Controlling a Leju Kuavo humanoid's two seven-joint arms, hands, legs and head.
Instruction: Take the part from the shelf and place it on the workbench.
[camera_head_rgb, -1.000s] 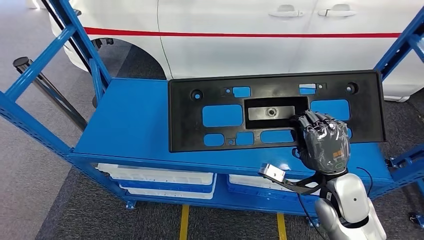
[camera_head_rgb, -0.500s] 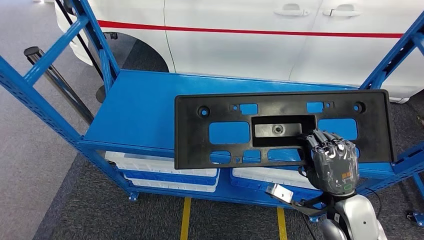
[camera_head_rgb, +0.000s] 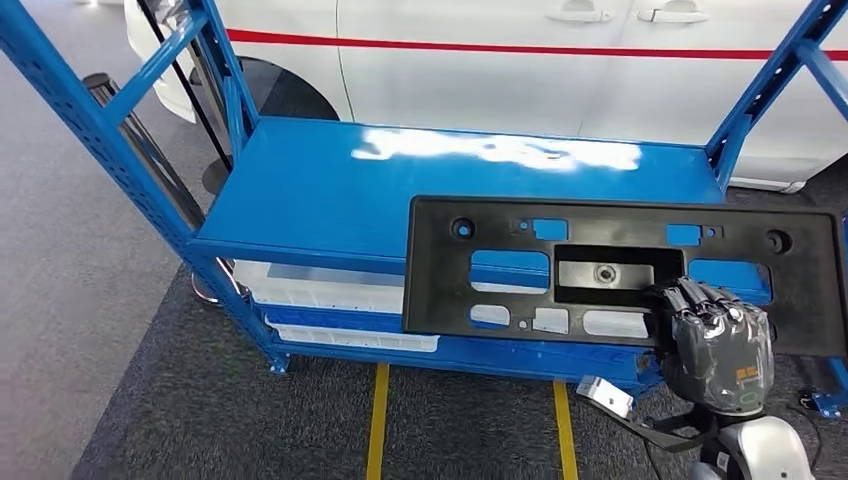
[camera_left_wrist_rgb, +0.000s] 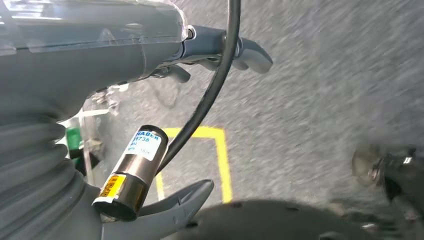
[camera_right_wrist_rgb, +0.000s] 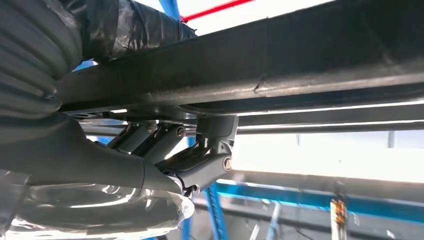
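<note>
From the head view I see my right hand (camera_head_rgb: 718, 345) at the lower right of the frame, its fingers (camera_head_rgb: 700, 305) curled over the lower edge of the black plastic panel (camera_head_rgb: 620, 270) and holding it. The panel sits in the right half of the frame, long and flat with several cut-outs; its far long edge overlaps the front of the blue shelf (camera_head_rgb: 330, 200), while its near edge and left end hang out past the shelf's front lip, over the white bins (camera_head_rgb: 320, 290) on the lower level. Its right end runs to the right edge of the frame, close below the slanted blue upright (camera_head_rgb: 770, 85). The shelf deck lies open on the left and along the back, with a bright glare patch near its rear edge. Behind it, across the top of the frame, stands a white car (camera_head_rgb: 560, 70) with a red stripe. Grey carpet and two yellow floor lines (camera_head_rgb: 378, 420) fill the lower left. The right wrist view adds the underside: the panel's dark edge (camera_right_wrist_rgb: 280, 65) crosses the frame with the thumb (camera_right_wrist_rgb: 200, 165) pressed up beneath it. The left wrist view shows my left hand (camera_left_wrist_rgb: 200, 50) over grey floor and a yellow floor marking (camera_left_wrist_rgb: 220, 155), fingers loosely apart, holding nothing.
</note>
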